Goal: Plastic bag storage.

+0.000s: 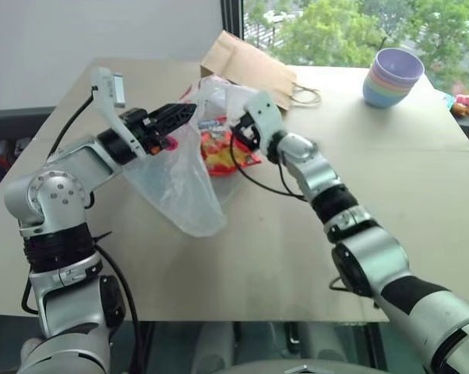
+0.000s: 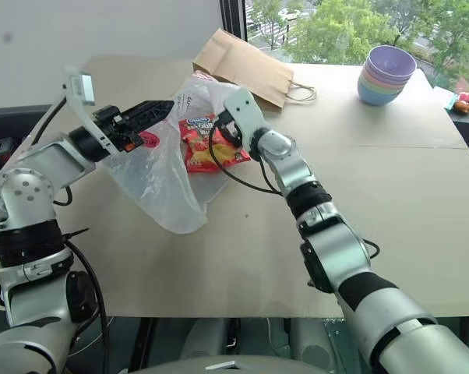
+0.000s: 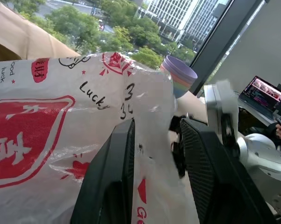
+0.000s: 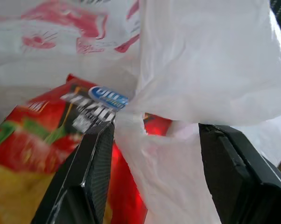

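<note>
The plastic bag (image 1: 180,187), thin translucent white with red print, hangs from my left gripper (image 1: 184,113) down to the table. Its lower end rests on the tabletop. In the left wrist view the fingers (image 3: 117,163) stand apart with the printed film (image 3: 47,130) lying across the gap. My right gripper (image 1: 242,125) is at the bag's mouth on the far side. Its jaws are part open, with a bunched strip of the bag (image 4: 178,93) between them. A red snack packet (image 2: 207,144) lies in the bag just behind that strip.
A brown paper bag (image 1: 246,66) lies flat at the back of the table (image 1: 297,257). A stack of pastel bowls (image 1: 392,76) stands at the back right, with small toys (image 1: 464,105) beyond the right edge. The near and right tabletop is bare.
</note>
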`<state>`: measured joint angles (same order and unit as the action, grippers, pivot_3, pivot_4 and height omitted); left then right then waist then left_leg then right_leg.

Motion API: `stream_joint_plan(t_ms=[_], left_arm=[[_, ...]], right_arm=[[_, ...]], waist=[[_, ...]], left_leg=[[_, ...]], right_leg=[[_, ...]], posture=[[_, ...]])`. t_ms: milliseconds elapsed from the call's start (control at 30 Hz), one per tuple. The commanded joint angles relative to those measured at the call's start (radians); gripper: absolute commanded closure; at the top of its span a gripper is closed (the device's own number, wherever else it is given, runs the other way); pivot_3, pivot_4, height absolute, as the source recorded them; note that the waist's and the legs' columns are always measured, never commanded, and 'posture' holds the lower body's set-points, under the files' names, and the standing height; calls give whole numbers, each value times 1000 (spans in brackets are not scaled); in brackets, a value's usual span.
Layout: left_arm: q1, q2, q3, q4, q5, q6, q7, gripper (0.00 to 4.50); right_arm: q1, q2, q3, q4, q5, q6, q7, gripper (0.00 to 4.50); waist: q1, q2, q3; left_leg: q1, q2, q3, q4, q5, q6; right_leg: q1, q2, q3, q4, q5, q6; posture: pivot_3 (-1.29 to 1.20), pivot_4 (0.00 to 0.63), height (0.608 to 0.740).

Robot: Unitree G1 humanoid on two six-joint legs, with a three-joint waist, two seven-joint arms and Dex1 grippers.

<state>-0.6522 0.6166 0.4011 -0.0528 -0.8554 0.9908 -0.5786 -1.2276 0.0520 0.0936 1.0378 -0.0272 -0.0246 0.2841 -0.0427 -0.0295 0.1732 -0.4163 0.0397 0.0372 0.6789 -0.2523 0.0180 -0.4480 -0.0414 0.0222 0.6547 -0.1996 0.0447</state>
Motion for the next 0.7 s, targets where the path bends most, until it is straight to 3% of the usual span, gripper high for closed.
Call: stream_joint_plan(t_ms=[33, 300, 433, 533, 700], left_arm=[[10, 7, 25, -41, -19, -12, 17, 2866], [33, 13, 59, -47, -59, -5, 36, 2866], [58, 35, 80, -99, -135, 44, 25, 1415], [96, 80, 131, -130, -227, 102, 11, 1415], [279, 167, 201, -227, -342, 180, -50, 1386]], right_arm=[[-64, -22, -4, 114, -49, -37, -103, 1599], [-16, -67, 27, 76, -93, -29, -44, 1599], [6, -44, -3, 58, -60, -24, -39, 1599], [28, -35, -37, 4, -2, 11, 48, 1599], [76, -40, -29, -52, -8, 40, 56, 157]], waist=[[1, 0, 0], [-1, 0, 0], [-5, 0, 0], [-12, 0, 0], [-19, 0, 0]], left_leg=[[0, 0, 0, -1, 0, 0], [0, -1, 0, -4, 0, 0], [1, -1, 0, -7, 0, 0], [0, 0, -4, -8, 0, 0], [0, -1, -6, -10, 0, 0]], right_leg=[[0, 0, 0, 0, 0, 0], [0, -1, 0, -2, 0, 0], [0, -1, 0, -4, 0, 0], [0, -1, 0, -6, 0, 0], [0, -3, -1, -9, 0, 0]], posture=[[0, 150, 740], [0, 150, 740], [0, 150, 740], [0, 150, 740], [0, 150, 740]])
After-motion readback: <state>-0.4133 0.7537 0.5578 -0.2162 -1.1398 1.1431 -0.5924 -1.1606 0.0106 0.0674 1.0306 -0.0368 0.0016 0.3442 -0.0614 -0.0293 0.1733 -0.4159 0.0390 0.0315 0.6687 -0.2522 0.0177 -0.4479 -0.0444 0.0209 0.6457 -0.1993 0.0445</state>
